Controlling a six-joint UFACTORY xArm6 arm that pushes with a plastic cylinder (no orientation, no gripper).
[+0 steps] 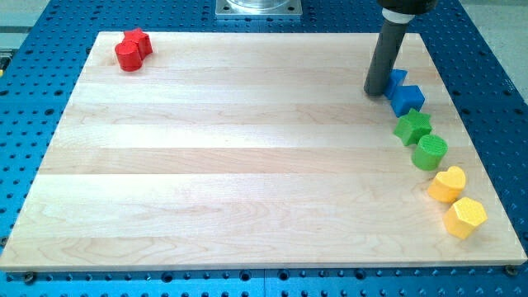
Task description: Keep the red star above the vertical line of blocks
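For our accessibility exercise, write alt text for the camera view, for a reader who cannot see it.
A dark rod's tip rests on a wooden board beside two blue blocks topping a column at the view's right: a green star, green cylinder, yellow heart and yellow hexagon. Two red blocks sit far off, top left.

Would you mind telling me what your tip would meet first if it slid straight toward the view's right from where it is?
My tip sits just left of the blue blocks heading the line. Sliding right, it would likely meet them first, almost at once; depth is hard to judge.
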